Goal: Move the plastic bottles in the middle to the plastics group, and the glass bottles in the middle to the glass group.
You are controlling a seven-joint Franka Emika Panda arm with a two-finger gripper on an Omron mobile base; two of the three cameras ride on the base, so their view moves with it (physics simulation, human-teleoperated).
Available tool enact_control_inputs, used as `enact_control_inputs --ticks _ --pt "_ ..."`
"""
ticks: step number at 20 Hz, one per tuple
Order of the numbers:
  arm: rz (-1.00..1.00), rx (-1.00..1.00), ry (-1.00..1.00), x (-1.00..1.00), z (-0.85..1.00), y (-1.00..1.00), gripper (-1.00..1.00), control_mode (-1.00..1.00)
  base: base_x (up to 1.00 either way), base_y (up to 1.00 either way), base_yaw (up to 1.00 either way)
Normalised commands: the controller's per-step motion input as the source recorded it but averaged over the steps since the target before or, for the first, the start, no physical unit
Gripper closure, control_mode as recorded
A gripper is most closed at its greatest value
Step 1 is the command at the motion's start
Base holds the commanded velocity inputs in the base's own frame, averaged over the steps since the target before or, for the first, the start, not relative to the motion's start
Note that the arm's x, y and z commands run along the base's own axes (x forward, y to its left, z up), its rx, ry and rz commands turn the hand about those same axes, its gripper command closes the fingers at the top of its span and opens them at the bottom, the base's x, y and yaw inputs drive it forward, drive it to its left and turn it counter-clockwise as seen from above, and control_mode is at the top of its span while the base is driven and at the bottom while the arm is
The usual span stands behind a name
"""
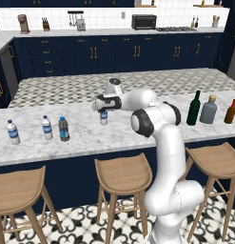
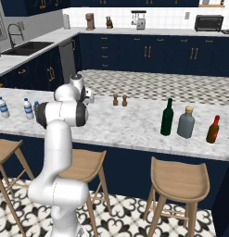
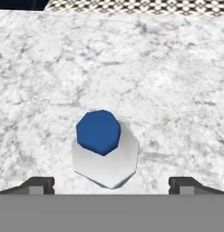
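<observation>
Two dark fingertips (image 3: 38,185) stand wide apart at the bottom of the hand view, with nothing between them; the gripper (image 3: 111,185) hangs open just above a small clear bottle (image 3: 105,154) seen from the top, so its blue cap hides most of it and no label can be read. From the left base view the hand covers that bottle's (image 1: 103,117) upper part; from the right, the arm blocks it almost wholly. On the marble counter (image 1: 138,138), well to the left, stand two labelled water bottles (image 1: 13,132) and, just beside the nearer one, a dark smoky-grey bottle (image 1: 63,129). Far to the right the tall green bottle (image 1: 193,109) stands beside the squat grey-blue bottle (image 1: 209,110), with the amber-red bottle (image 1: 230,112) close to the frame edge.
</observation>
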Motion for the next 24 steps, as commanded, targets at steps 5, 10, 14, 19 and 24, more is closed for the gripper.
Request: enact_control_inputs --ticks 5,10,14,19,24 --pt "0.0 0.0 0.0 0.1 0.0 0.0 -1.0 -1.0 0.0 0.0 0.0" --pt "0.0 0.0 0.0 0.0 -0.01 0.0 -1.0 -1.0 0.0 0.0 0.0" --pt "0.01 0.0 0.0 0.0 -0.11 0.0 -1.0 -1.0 0.0 0.0 0.0" --pt "0.02 0.0 -0.01 0.0 0.0 0.0 -1.0 -1.0 0.0 0.0 0.0" --pt "0.01 0.0 0.0 0.04 0.0 0.0 -1.0 -1.0 0.0 0.0 0.0"
